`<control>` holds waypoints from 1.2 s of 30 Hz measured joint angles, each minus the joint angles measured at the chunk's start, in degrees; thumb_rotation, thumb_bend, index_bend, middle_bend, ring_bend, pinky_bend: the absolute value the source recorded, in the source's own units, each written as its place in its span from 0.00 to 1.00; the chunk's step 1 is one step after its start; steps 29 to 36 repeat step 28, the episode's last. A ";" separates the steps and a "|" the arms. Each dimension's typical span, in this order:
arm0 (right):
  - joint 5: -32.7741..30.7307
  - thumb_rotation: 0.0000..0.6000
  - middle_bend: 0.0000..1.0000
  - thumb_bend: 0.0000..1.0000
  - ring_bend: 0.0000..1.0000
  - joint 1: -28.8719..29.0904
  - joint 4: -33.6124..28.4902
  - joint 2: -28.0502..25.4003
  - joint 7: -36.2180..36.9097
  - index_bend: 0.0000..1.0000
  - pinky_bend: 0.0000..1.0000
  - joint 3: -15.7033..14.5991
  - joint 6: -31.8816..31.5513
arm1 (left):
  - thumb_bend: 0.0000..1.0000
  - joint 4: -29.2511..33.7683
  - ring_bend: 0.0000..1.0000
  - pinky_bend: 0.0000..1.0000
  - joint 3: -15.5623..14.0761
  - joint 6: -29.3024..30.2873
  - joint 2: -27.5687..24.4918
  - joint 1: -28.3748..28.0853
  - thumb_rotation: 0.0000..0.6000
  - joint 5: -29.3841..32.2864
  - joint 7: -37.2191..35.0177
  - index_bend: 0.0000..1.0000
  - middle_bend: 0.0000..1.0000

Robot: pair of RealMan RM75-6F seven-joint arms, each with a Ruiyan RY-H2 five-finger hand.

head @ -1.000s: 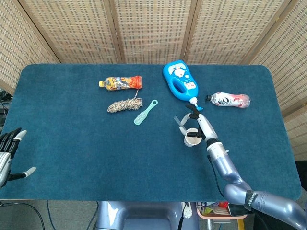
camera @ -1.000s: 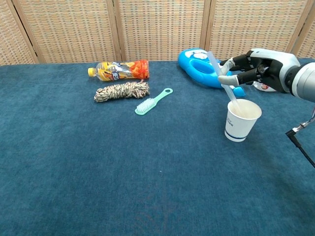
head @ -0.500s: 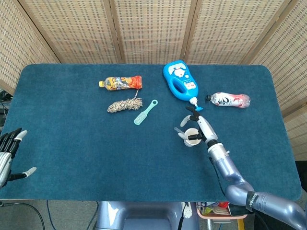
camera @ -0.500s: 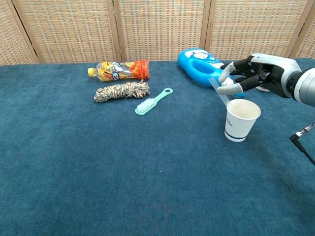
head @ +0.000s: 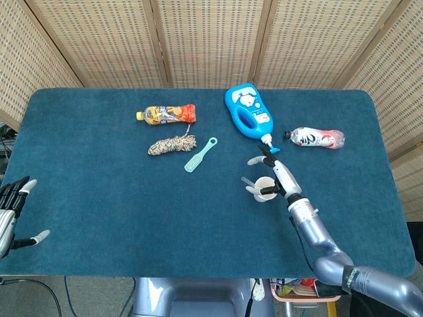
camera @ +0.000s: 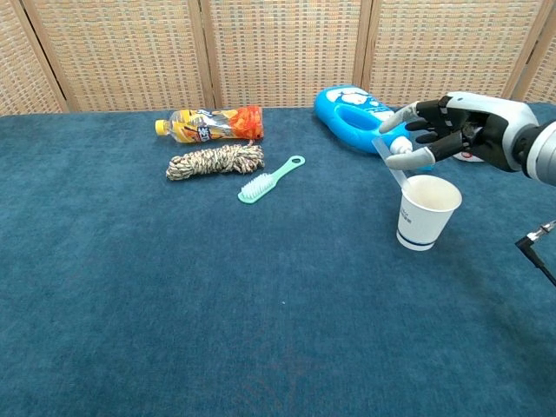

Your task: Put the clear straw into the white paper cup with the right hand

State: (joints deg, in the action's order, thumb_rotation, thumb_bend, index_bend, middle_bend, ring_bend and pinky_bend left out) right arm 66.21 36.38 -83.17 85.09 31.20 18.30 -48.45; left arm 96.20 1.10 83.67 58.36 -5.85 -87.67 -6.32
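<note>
Blue tabletop [camera: 174,304], clear straw [camera: 390,161] in cup [camera: 427,213], seemingly released.

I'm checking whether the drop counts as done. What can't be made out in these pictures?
- Straw inside the white paper cup: chest view, the cup wall hides its lower end.
- Right hand on the straw: either view, too small to tell touching from released.
- Left hand: head view, cut off by the left edge; absent from chest view.
</note>
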 measured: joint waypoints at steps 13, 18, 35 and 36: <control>20.75 1.00 0.00 0.00 0.00 -7.72 -8.57 -16.47 -4.25 0.00 0.00 -7.56 -10.92 | 0.11 -0.17 0.00 0.00 -0.37 1.38 -0.20 0.60 1.00 -1.21 -0.31 0.00 0.00; 25.57 1.00 0.00 0.00 0.00 -14.71 -8.16 -19.35 -15.24 0.00 0.00 -11.37 -23.41 | 0.11 -0.26 0.00 0.00 -0.72 2.56 0.21 1.03 1.00 -2.48 0.68 0.00 0.00; 29.53 1.00 0.00 0.00 0.00 -25.23 -5.69 -18.29 -27.47 0.00 0.00 -14.86 -40.38 | 0.11 -0.33 0.00 0.00 -1.27 3.99 0.94 1.68 1.00 -4.03 2.40 0.00 0.00; 29.53 1.00 0.00 0.00 0.00 -25.23 -5.69 -18.29 -27.47 0.00 0.00 -14.86 -40.38 | 0.11 -0.33 0.00 0.00 -1.27 3.99 0.94 1.68 1.00 -4.03 2.40 0.00 0.00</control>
